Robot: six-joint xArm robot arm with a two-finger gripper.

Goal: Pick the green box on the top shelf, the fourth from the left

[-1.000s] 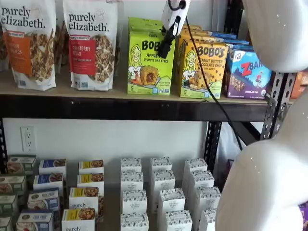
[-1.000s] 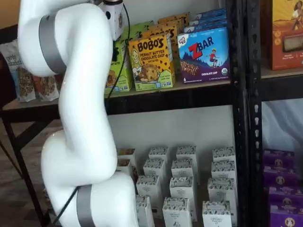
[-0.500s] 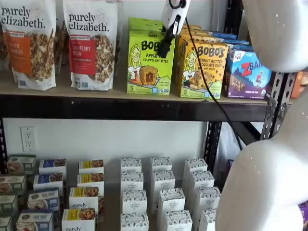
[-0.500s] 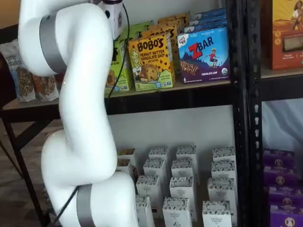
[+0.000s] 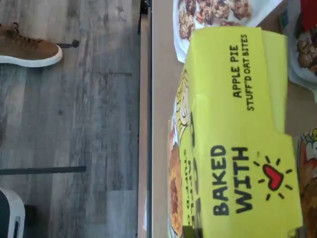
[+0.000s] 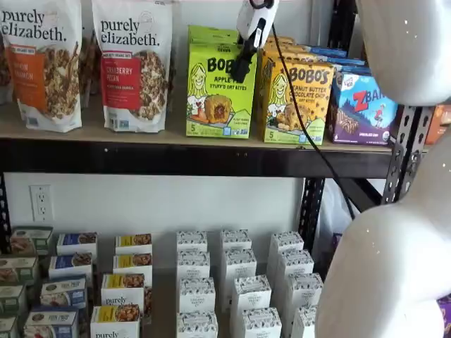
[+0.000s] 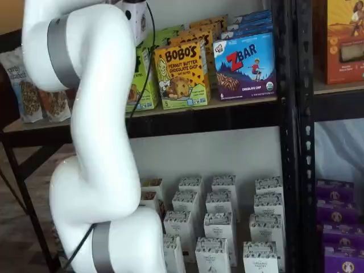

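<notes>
Green box (image 6: 220, 91): upright at the top shelf (image 6: 176, 137) front edge, beside an orange Bobo's box (image 6: 294, 102).
Gripper (image 6: 242, 69): before the box's upper right corner; finger spacing unclear.

a shop-like mock-up: black metal shelving (image 6: 211, 158) stocked with rows of packaged snack boxes (image 6: 239, 282).

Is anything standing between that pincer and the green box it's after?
Nothing visible. In a shelf view the pincer hangs right in front of the green box near its upper right corner; the orange Bobo's box stands beside it, not between.
</notes>
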